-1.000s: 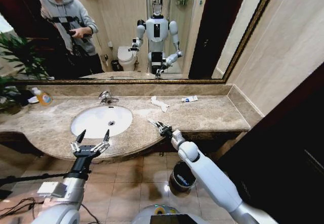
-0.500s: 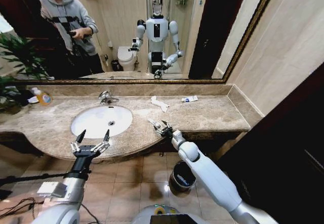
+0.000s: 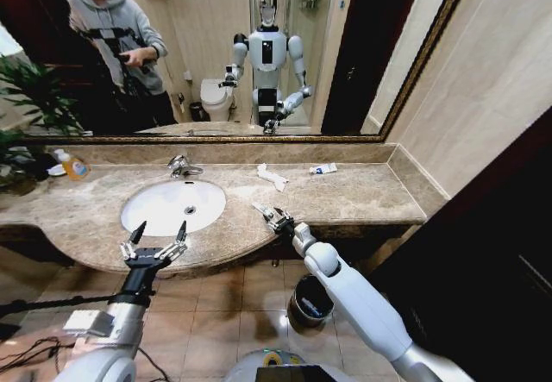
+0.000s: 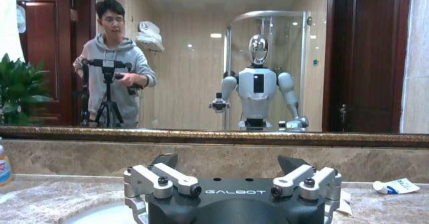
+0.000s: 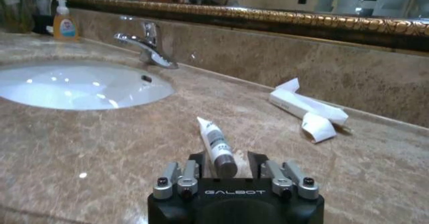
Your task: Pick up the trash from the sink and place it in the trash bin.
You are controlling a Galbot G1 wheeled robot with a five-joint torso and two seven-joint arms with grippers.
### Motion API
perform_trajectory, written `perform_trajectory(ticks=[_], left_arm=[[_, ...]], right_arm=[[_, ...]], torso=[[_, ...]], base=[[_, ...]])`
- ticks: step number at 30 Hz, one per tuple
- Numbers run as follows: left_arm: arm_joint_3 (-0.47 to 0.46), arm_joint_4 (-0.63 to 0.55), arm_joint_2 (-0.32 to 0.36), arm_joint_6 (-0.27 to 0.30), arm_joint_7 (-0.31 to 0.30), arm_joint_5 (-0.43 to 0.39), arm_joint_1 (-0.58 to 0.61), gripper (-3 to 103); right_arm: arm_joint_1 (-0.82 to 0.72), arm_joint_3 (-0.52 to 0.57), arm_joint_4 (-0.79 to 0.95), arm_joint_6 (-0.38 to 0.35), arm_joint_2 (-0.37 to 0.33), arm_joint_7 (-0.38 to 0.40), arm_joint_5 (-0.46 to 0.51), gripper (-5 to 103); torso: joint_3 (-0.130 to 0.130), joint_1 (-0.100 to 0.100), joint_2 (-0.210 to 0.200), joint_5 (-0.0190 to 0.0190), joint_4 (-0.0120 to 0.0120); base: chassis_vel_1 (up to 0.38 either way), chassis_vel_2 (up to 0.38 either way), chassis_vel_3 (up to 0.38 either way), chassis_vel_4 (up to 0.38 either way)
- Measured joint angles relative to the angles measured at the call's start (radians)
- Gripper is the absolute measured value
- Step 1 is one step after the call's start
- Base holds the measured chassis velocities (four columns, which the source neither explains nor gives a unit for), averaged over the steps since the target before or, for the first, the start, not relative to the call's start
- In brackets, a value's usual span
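Open table (image 3: 362, 194) right of the sink (image 3: 172, 206); the faucet (image 3: 181, 166) and crumpled white box (image 3: 272, 176) obstruct the rear edge.

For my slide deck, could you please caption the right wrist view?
Right gripper at a small white tube on the marble countertop, beside the sink.

Marble countertop (image 3: 362, 194) carries crumpled box, tubes (image 3: 323, 168), bottle (image 3: 74, 167).

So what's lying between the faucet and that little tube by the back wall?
A crumpled white paper lies on the countertop between the faucet and the tube, seen in the head view.
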Motion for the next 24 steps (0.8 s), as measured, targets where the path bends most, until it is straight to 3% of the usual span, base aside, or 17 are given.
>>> perform_trajectory(ticks=[2,4,7,9,10,19,24], left_arm=[[0.0,0.0,0.0,0.0,0.0,0.0,0.0,100],[0.0,0.0,0.0,0.0,0.0,0.0,0.0,100],[0.0,0.0,0.0,0.0,0.0,0.0,0.0,100],[0.0,0.0,0.0,0.0,0.0,0.0,0.0,100],[0.0,0.0,0.0,0.0,0.0,0.0,0.0,100],[0.0,0.0,0.0,0.0,0.0,0.0,0.0,100],[0.0,0.0,0.0,0.0,0.0,0.0,0.0,100]], right_arm=[[-0.001,-0.001,0.0,0.0,-0.003,-0.001,0.0,36],[-0.001,0.001,0.0,0.0,-0.003,-0.001,0.001,36],[-0.001,0.003,0.002,0.0,-0.007,-0.002,0.005,24],[-0.001,0.004,0.004,0.0,-0.007,-0.002,0.007,24],[-0.001,0.005,0.006,0.0,-0.007,-0.002,0.009,18],[-0.007,0.034,0.031,0.0,-0.019,-0.001,0.029,17],[-0.044,0.104,0.093,0.01,-0.057,0.002,0.049,17]], torso=[[0.0,0.0,0.0,0.0,0.0],[0.0,0.0,0.0,0.0001,0.0],[0.0,0.0,0.0,0.0,0.0],[0.0,0.0,0.0,0.0,0.0],[0.0,0.0,0.0,0.0,0.0],[0.0,0.0,0.0,0.0001,0.0001],[0.0,0.0,0.0,0.0001,0.0001]], base=[[0.0,0.0,0.0,0.0],[0.0,0.0,0.0,0.0],[0.0,0.0,0.0,0.0],[0.0,0.0,0.0,0.0],[0.0,0.0,0.0,0.0],[0.0,0.0,0.0,0.0],[0.0,0.0,0.0,0.0]])
